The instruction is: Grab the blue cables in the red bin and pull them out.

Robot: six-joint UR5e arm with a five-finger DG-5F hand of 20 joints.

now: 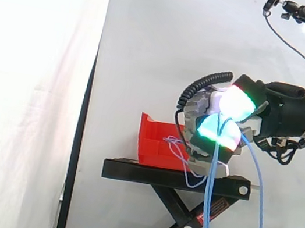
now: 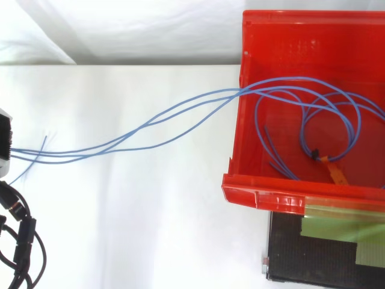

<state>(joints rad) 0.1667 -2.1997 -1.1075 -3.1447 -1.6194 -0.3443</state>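
White curtain [image 1: 153,43] backs everything you see; before it, the black stand [image 1: 147,175] carries the red bin [image 1: 153,143]; to the right of the bin in the side view, slightly higher, the hand [image 1: 236,103] is clenched around the blue cables [image 1: 207,206]; some loops lie inside the bin, strands run over its wall to the hand, and the ends hang below.

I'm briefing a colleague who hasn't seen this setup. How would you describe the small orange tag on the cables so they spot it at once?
Start at the red bin on the black stand, where blue cables lie in loops. Near the bin's front lip, where the loops cross, sits a short orange tag. It is the only orange thing among blue strands and red walls.
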